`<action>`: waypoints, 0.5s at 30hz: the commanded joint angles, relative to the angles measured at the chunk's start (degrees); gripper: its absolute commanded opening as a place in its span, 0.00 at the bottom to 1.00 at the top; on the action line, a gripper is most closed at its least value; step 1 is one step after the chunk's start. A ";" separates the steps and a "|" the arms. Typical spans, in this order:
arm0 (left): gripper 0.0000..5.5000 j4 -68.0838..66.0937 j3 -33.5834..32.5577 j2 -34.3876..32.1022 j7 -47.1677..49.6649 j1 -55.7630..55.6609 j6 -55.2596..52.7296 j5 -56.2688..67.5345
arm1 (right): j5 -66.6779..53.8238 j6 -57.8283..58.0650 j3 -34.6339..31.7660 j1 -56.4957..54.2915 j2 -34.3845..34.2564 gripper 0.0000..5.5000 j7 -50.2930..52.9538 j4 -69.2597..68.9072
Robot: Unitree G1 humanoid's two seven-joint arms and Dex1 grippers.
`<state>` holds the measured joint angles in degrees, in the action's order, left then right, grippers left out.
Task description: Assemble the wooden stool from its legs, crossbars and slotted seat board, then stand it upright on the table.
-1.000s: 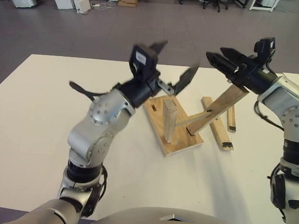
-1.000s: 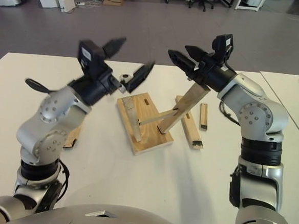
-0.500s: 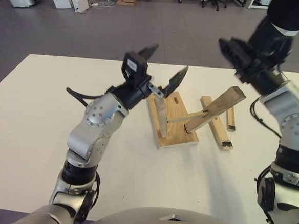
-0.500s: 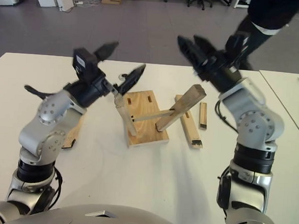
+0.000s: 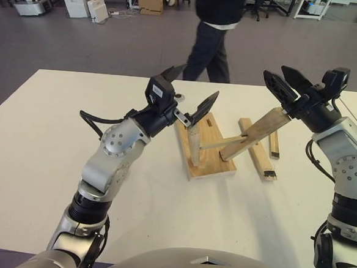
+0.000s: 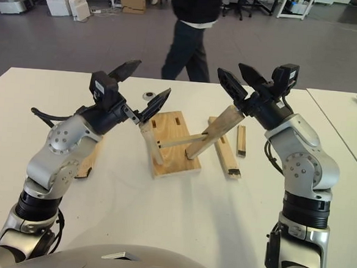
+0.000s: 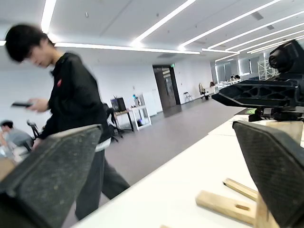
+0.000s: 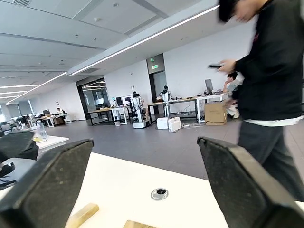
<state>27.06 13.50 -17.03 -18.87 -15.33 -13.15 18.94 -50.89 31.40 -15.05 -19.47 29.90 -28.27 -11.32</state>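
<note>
Seat board point(image 5: 216, 166) lies on the bench point(image 5: 44, 131), one leg point(image 5: 194, 146) upright on it, while left tool point(image 5: 194, 85) and right tool point(image 5: 276, 73) hover above, both released, fingers spread.

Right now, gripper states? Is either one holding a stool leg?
Left gripper: open, holding nothing, near the upright leg.
Right gripper: open, holding nothing, near the tilted leg.

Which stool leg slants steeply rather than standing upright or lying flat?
The slanted leg rising toward the right gripper, joined by a crossbar to the nearly upright leg.
</note>
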 commanded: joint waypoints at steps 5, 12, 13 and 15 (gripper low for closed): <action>0.92 0.72 -8.62 -1.62 -0.84 -2.56 -6.69 5.76 | -11.20 5.77 -5.37 -3.44 -2.05 0.75 2.19 -0.15; 0.92 8.86 -22.47 -4.56 4.09 -6.33 -16.21 19.39 | 0.72 2.95 -4.45 2.76 0.13 0.75 5.48 2.81; 0.92 9.97 -22.25 -4.93 5.02 -4.71 -17.40 18.81 | 0.09 3.63 -4.78 5.20 -1.24 0.75 7.18 -0.56; 0.92 13.62 -19.57 -3.99 9.21 1.84 -19.53 15.23 | -1.51 4.68 -6.16 10.45 -4.70 0.75 13.43 -8.51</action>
<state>37.67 -8.41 -21.39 -13.17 -19.20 -30.20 37.48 -51.02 34.85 -19.90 -12.64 27.78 -19.89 -12.98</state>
